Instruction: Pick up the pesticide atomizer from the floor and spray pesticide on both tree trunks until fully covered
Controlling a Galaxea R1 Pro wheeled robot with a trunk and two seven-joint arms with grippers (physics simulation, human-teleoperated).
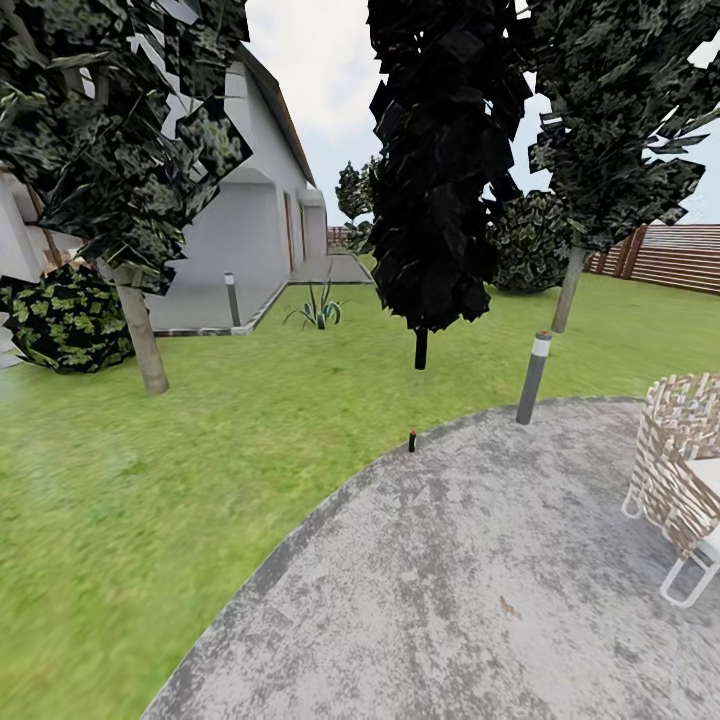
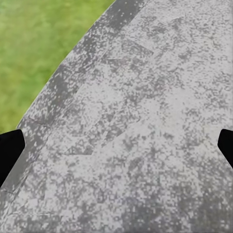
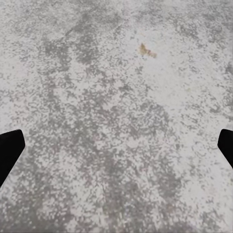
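Note:
The pesticide atomizer [image 1: 412, 440] is a tiny dark upright cylinder standing at the far edge of the round grey paved patch [image 1: 480, 580], where it meets the grass. One tree has its pale trunk [image 1: 141, 338] at the left; the other tree's trunk [image 1: 568, 290] rises at the back right. My left gripper [image 2: 116, 145] is open over the paving near its grass border. My right gripper [image 3: 116, 145] is open over bare paving. Nothing lies between either pair of black fingertips.
A black-green cypress [image 1: 440, 160] stands in the middle beyond the atomizer. A grey bollard light [image 1: 533, 378] is at the patch's far rim, and a wicker chair [image 1: 685, 470] sits at the right. A house [image 1: 250, 220], shrubs and a brown fence [image 1: 670, 255] lie behind.

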